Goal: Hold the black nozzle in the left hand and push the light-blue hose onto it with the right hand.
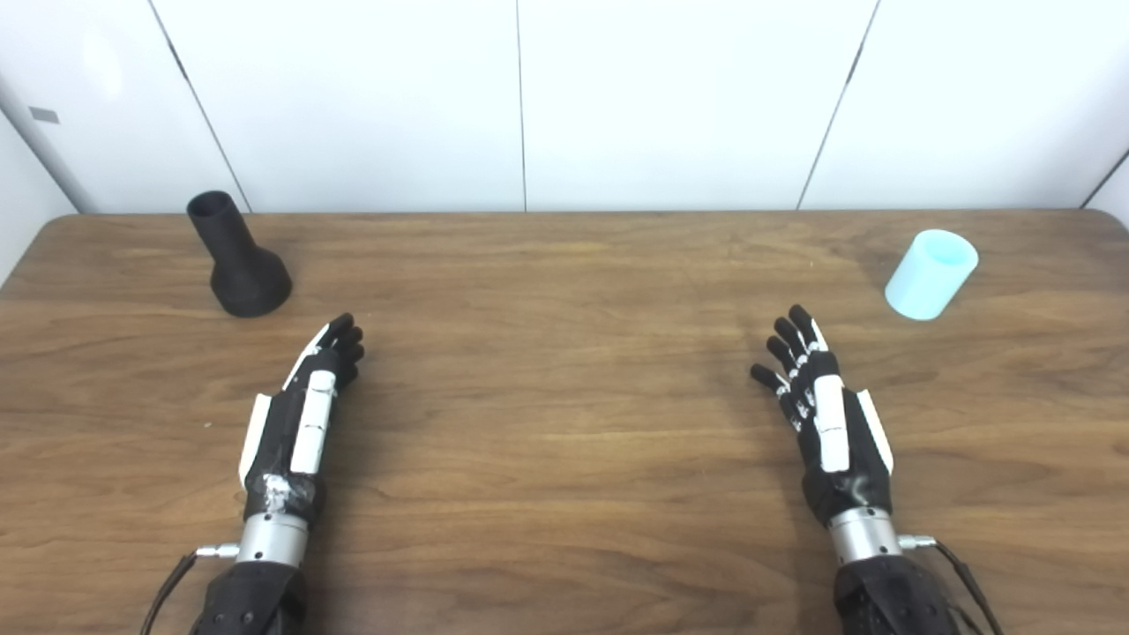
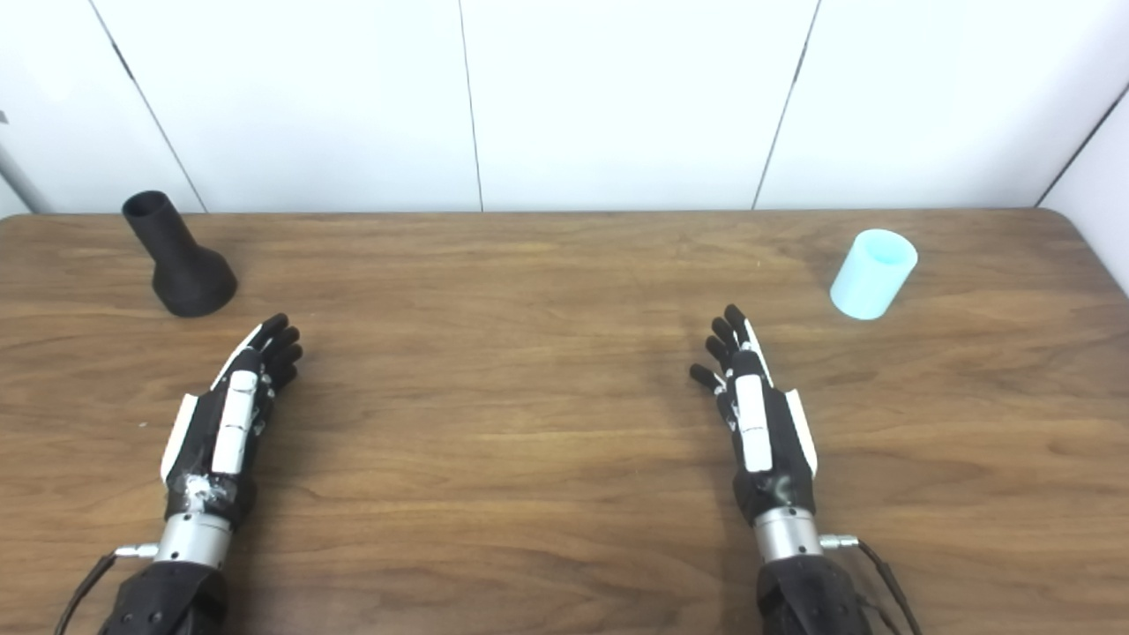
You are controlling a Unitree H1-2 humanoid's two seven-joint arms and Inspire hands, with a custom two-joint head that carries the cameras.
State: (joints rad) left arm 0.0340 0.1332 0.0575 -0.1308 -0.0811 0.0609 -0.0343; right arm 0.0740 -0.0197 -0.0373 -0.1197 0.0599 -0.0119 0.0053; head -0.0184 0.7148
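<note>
The black nozzle stands upright on its wide base at the far left of the wooden table, narrow tube end up. The light-blue hose piece, a short open cylinder, stands at the far right. My left hand is open and empty, on edge above the table, below and right of the nozzle and apart from it. My right hand is open and empty with fingers spread, below and left of the hose and apart from it. The same scene shows in the right eye view: nozzle, hose.
The wooden table ends at a white panelled wall just behind the nozzle and hose. Thin cables run from both wrists near the bottom edge.
</note>
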